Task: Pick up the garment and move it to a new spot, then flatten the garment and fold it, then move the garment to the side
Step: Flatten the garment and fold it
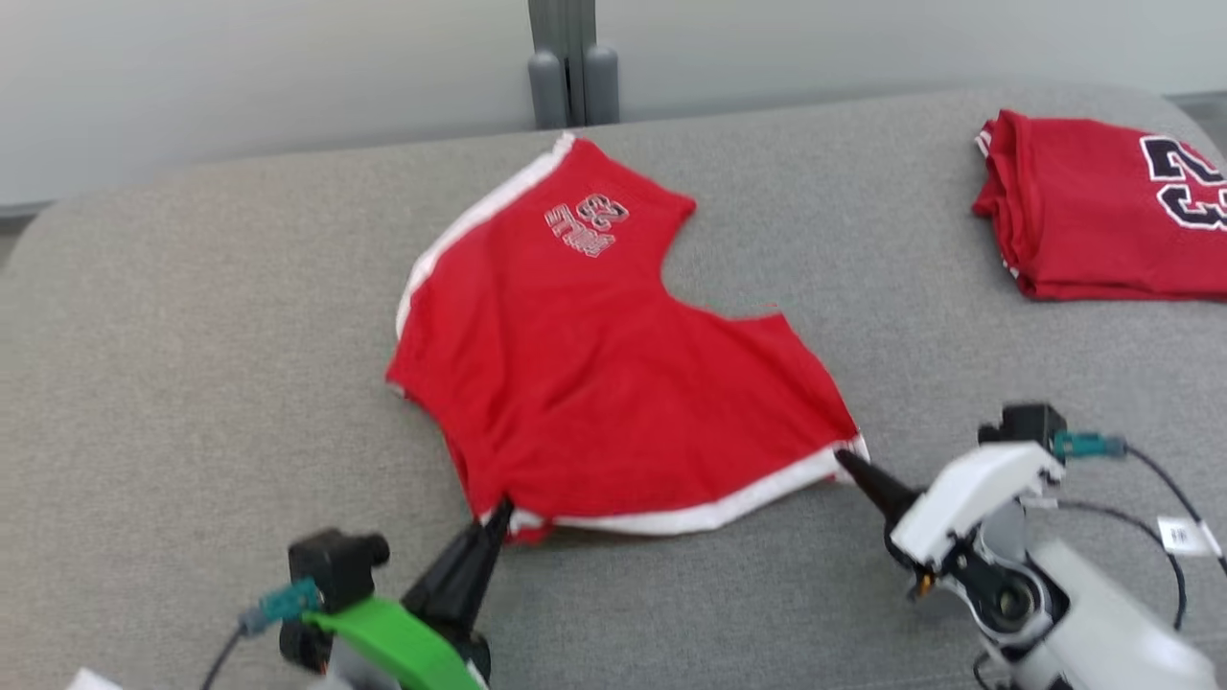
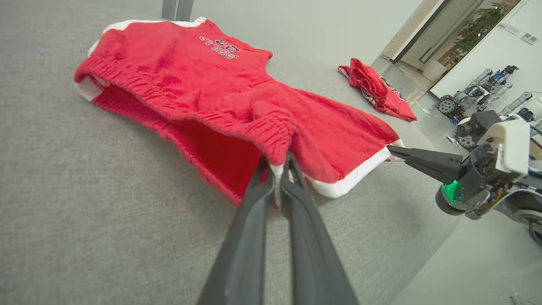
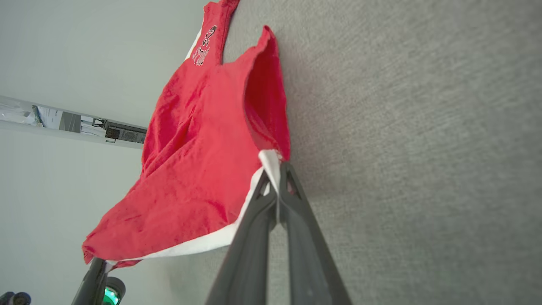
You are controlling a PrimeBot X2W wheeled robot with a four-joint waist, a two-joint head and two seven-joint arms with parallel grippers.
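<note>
A red garment point(image 1: 594, 383), a pair of sports shorts with white trim and a small printed logo near its far edge, lay spread in the middle of a grey cloth-covered surface point(image 1: 192, 335). The garment ran slantwise, its logo end far and slightly left and its white-edged side near. The left gripper point(image 1: 498, 513), with a green fitting behind it, reached in from the near left, and its two dark fingers point(image 2: 250, 237) were clenched on the garment's near-left corner. In the left wrist view that corner was bunched and lifted a little between the fingertips, with the ribbed band sagging open to the left. The right gripper point(image 1: 848, 462), on a white wrist, reached in from the near right. Its fingers point(image 3: 305, 245) were pressed tight together on the white trim at the garment's near-right corner, as the right wrist view showed close up. The near edge of the garment hung stretched between the two grippers, while the rest rested on the surface. A second red garment point(image 1: 1102, 206), folded and bearing large dark numerals, sat at the far right, well apart from the first. A grey post point(image 1: 572, 67) stood just beyond the far edge. In the left wrist view, other robots point(image 2: 478, 91) stood on the floor in the far background.
</note>
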